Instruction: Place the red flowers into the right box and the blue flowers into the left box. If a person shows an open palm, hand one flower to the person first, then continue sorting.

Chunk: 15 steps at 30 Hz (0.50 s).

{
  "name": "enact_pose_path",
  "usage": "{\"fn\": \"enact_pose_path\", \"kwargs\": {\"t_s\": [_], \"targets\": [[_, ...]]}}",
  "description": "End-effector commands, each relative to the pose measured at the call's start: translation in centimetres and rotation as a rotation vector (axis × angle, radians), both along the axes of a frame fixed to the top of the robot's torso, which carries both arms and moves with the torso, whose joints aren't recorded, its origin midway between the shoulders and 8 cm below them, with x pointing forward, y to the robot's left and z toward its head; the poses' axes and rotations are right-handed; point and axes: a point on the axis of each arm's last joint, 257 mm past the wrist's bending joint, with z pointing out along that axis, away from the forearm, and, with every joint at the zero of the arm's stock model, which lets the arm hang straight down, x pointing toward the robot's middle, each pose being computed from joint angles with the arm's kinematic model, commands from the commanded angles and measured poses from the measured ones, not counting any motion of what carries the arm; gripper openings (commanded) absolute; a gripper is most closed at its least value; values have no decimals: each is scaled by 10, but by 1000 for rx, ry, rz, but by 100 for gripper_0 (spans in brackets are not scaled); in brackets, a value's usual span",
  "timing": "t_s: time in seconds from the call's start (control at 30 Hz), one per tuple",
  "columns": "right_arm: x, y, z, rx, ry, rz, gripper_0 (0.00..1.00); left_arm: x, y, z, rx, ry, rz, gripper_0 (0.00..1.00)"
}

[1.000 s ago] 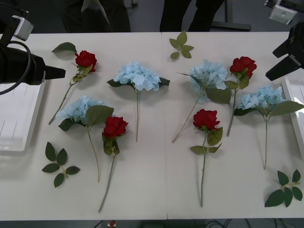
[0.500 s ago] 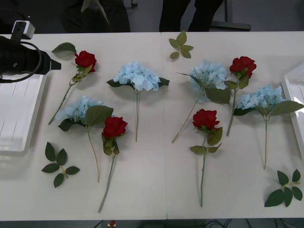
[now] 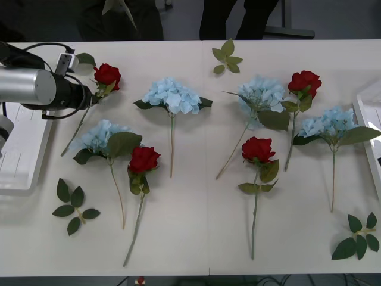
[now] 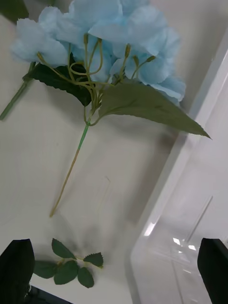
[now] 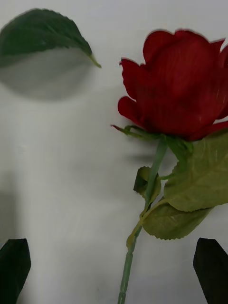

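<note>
While the left gripper [image 5: 114, 270] hovers with fingers spread wide over the rose [image 3: 107, 75] near the table's [image 3: 190, 238] far left corner, beside the left box [image 3: 21, 149], the right gripper [image 4: 114, 270] hangs wide open above the hydrangea [image 4: 102, 35] by the right box [image 4: 190, 228] at the right edge.

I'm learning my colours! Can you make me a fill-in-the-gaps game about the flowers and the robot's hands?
1. The left hand is over a rose coloured ____.
2. Both hands are ____, holding nothing.
3. The right hand is near a fluffy flower coloured ____.
4. The boxes are coloured ____.

Missing words: red; open; blue; white
</note>
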Motion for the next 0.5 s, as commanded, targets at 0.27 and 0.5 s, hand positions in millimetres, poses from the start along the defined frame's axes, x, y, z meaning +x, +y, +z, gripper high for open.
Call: {"fn": "enact_pose_path", "kwargs": {"t_s": [0.27,0.5], "targets": [[25,12,-10,-43,-63,-43,100,5,-11,-22,59,13,-27,100],[39,27,-26,-54,-63,-98,100,-2,-11,-42,99,48,-36,29]]}}
